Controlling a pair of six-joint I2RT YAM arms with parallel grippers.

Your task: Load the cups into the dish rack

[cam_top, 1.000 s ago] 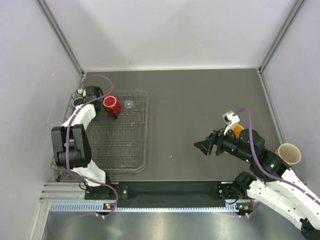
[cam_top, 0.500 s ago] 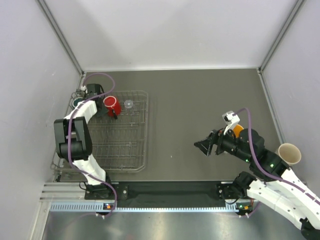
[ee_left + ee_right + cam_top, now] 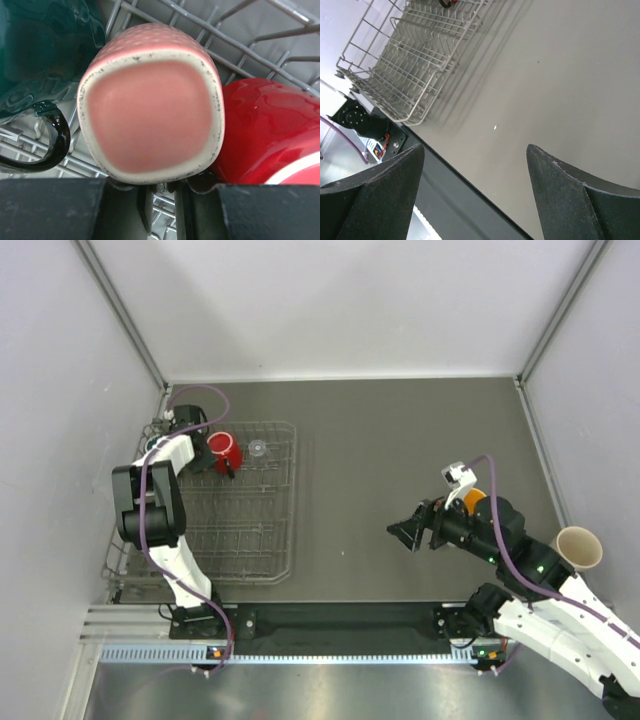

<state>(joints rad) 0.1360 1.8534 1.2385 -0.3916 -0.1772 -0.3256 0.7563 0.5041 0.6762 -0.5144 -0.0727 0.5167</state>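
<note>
- Left wrist view, nearest first: the left gripper [image 3: 160, 194] had its black jaws drawn almost together at the bottom edge of the frame, right under the pink mug [image 3: 150, 112]. Whether they pinched any part of it could not be told.
- Only this view showed the pink mug. Its rounded-square base faced the lens, so its long axis ran straight away from the camera, with the mouth hidden on the far side.
- The red mug [image 3: 270, 130] sat just beside it at lower right, and the dark green mug [image 3: 40, 55] filled the upper left. Wires of the dish rack [image 3: 240, 45] crossed behind all three.
- Right wrist view: the right gripper [image 3: 475, 150] stood wide open with nothing between its fingers, above bare table [image 3: 545, 75]. The rack lay in the upper left of that frame.
- Top external view: the left arm covered the pink mug, but the rack's layout was plain here. The red mug sat in the rack's upper left part with its base toward the camera, the tiny clear glass [image 3: 258, 449] just to its right, and the green mug at the rack's upper left edge.
- Farther right, the right gripper hung well apart from the rack. The white mug with orange inside [image 3: 476, 500] was partly hidden behind that arm, and the tan cup [image 3: 580, 547] stood mouth-up near the right edge. Both were on the table, outside the rack.
</note>
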